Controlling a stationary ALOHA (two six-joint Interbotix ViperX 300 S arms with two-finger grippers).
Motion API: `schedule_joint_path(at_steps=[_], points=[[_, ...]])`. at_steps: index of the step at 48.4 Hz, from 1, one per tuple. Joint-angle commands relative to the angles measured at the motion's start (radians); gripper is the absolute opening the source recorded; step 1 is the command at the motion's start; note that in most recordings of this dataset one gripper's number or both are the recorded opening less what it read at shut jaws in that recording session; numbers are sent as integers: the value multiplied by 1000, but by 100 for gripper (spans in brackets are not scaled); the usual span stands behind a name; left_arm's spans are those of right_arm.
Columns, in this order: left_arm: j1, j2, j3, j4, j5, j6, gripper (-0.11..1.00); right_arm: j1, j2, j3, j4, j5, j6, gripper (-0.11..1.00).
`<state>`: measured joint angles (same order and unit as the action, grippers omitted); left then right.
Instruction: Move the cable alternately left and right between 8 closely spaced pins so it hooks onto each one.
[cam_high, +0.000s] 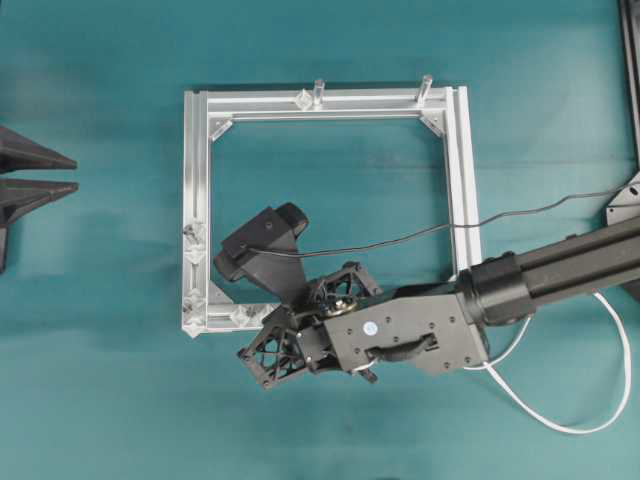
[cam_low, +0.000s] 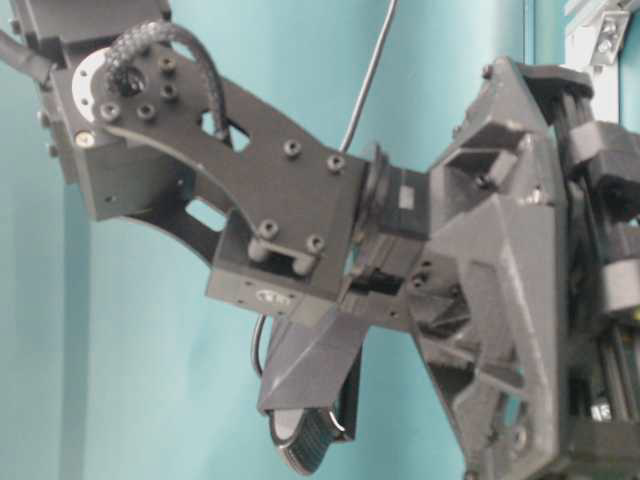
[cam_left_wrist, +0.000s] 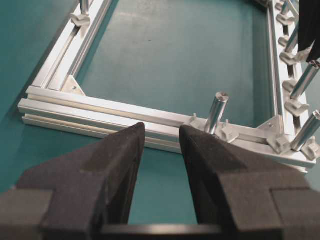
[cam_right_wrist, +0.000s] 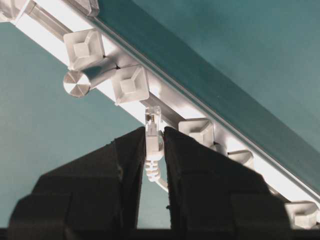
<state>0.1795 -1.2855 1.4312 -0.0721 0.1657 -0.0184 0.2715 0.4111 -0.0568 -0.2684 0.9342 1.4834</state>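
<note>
While the square silver aluminium frame (cam_high: 197, 200) lies flat on the teal table (cam_high: 100, 400) in the overhead view, the black right arm (cam_high: 560, 265) reaches in from the right and covers the frame's lower right corner. Its wrist camera housing (cam_high: 262, 245) sits over the frame's inner lower left area, beside the right gripper. A thin black wire (cam_high: 480, 220) crosses the frame's right rail. The long thin white cable (cam_high: 560, 420) loops on the table outside that covered corner. Small translucent diamond-shaped pins (cam_high: 194, 255) dot the left rail, and two upright silver posts (cam_high: 319, 92) stand on the top rail. The left gripper's black fingers (cam_high: 30, 175) lie well left of the frame.

At table level, black arm links fill the picture and block the frame.

From the left wrist, the left gripper (cam_left_wrist: 162, 145) hangs with its jaws apart and empty, just short of the frame's near rail, where a silver post (cam_left_wrist: 216, 112) rises.

From the right wrist, the right gripper (cam_right_wrist: 154, 145) is clamped on the cable's small clear-white plug (cam_right_wrist: 152, 125), whose tip pokes up beside the rail, between two pins (cam_right_wrist: 131, 84). A post (cam_right_wrist: 80, 82) lies near them.
</note>
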Motion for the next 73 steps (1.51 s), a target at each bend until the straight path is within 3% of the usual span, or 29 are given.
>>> schedule_joint_path(at_steps=[1,17,52,73], points=[[3,8,-11,3,-11,-8,38,2,-23,-14,-6,-3,-2,15],[3,8,-9,2,-11,-8,38,-26,-28,-14,-17,5,-14,15],[3,8,-11,3,-12,-8,38,-209,-34,-21,-28,-25,-218,15],[3,8,-9,3,-11,-8,38,-241,9,-101,-28,-110,-236,15]])
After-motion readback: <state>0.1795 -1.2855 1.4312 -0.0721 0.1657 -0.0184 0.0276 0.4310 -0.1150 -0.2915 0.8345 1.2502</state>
